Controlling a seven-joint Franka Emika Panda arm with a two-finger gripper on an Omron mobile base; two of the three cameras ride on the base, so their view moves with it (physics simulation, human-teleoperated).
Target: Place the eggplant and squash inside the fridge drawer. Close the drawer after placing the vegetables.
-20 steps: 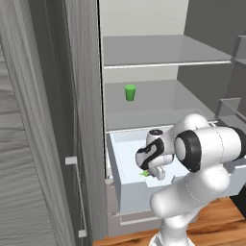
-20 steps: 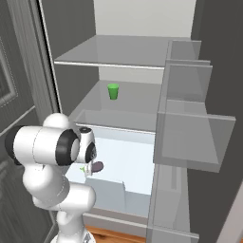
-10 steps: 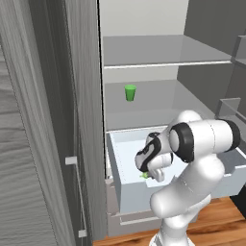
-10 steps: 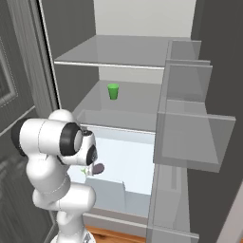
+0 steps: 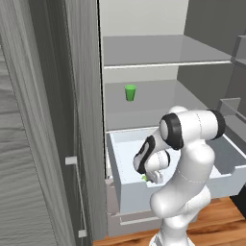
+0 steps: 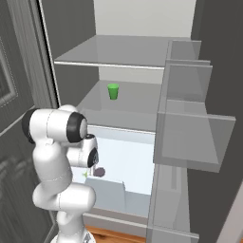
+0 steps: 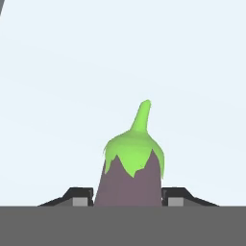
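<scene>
Jaws are clamping the eggplant (image 7: 129, 175) from both sides, its green stem cap pointing away from the gripper (image 7: 127, 196). The white arm is reaching down into the open fridge drawer (image 5: 126, 192), holding the eggplant just above the pale floor. A green cup (image 5: 130, 92) is sitting on the shelf above the drawer.
</scene>
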